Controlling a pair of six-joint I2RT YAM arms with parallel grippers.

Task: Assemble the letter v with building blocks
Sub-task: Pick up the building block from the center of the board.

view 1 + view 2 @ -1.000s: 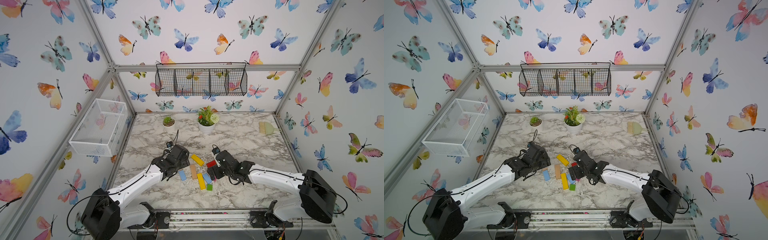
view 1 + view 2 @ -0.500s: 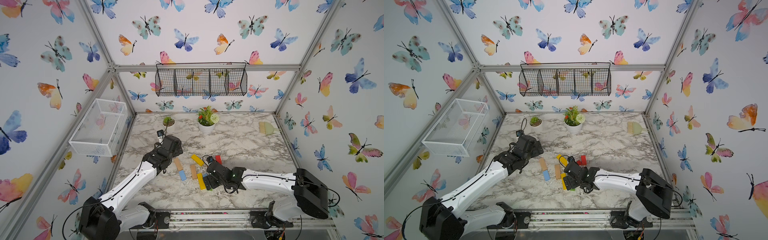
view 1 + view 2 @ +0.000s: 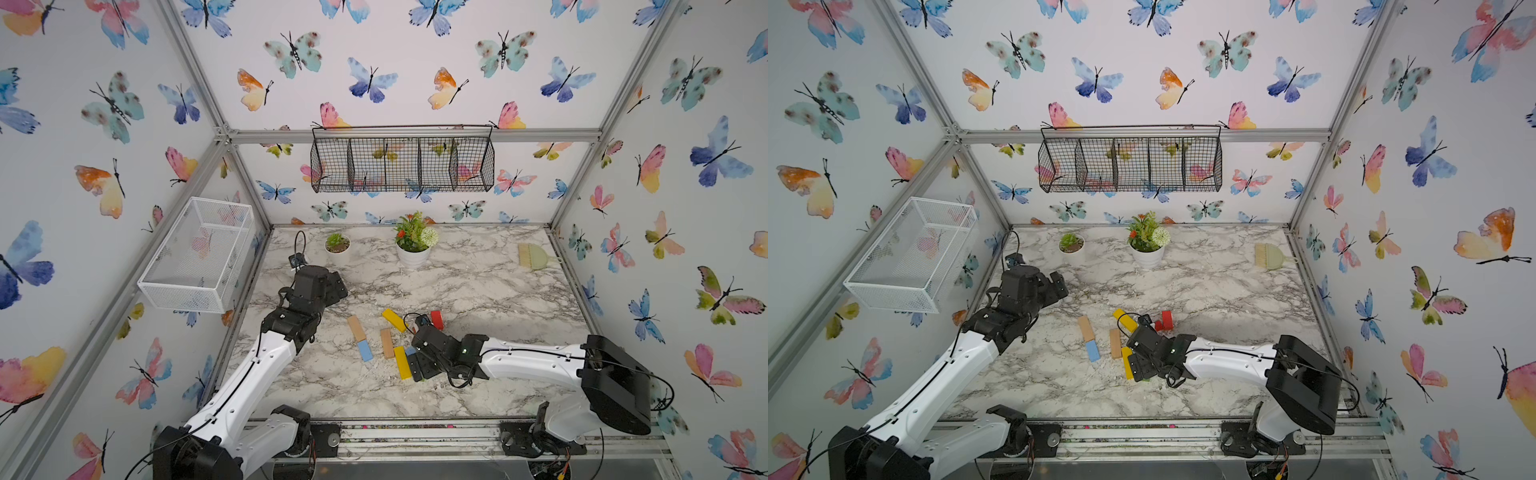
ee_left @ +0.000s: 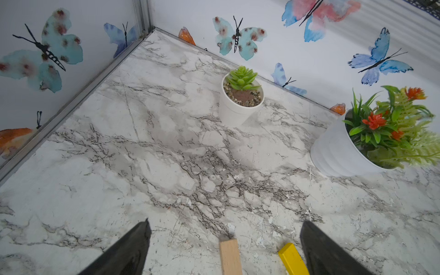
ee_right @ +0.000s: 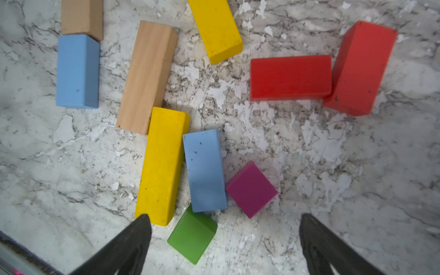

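The building blocks lie loose on the marble, and no letter v shows among them. A tan bar [image 3: 356, 327] and a light blue bar [image 3: 365, 350] lie end to end. Beside them are a tan bar [image 5: 146, 76], two yellow bars [image 5: 215, 28] [image 5: 162, 166], a light blue bar [image 5: 204, 170] and two red bars [image 5: 290, 77] [image 5: 359, 67]. My right gripper [image 5: 224, 215] hangs open over the green cube [image 5: 192, 233] and magenta cube [image 5: 251, 189], holding nothing. My left gripper [image 4: 225, 221] is open and empty, raised at the far left of the blocks [image 3: 336, 286].
A small succulent pot [image 3: 337, 245] and a flower pot [image 3: 412, 245] stand at the back. A green brush [image 3: 534, 256] lies at the back right. A white mesh basket [image 3: 195, 253] hangs on the left wall, a black wire basket [image 3: 402, 160] on the back wall.
My left arm has drawn back and up to the far left, away from the blocks, its jaws opening wide. My right arm has swung toward the near end of the cluster.
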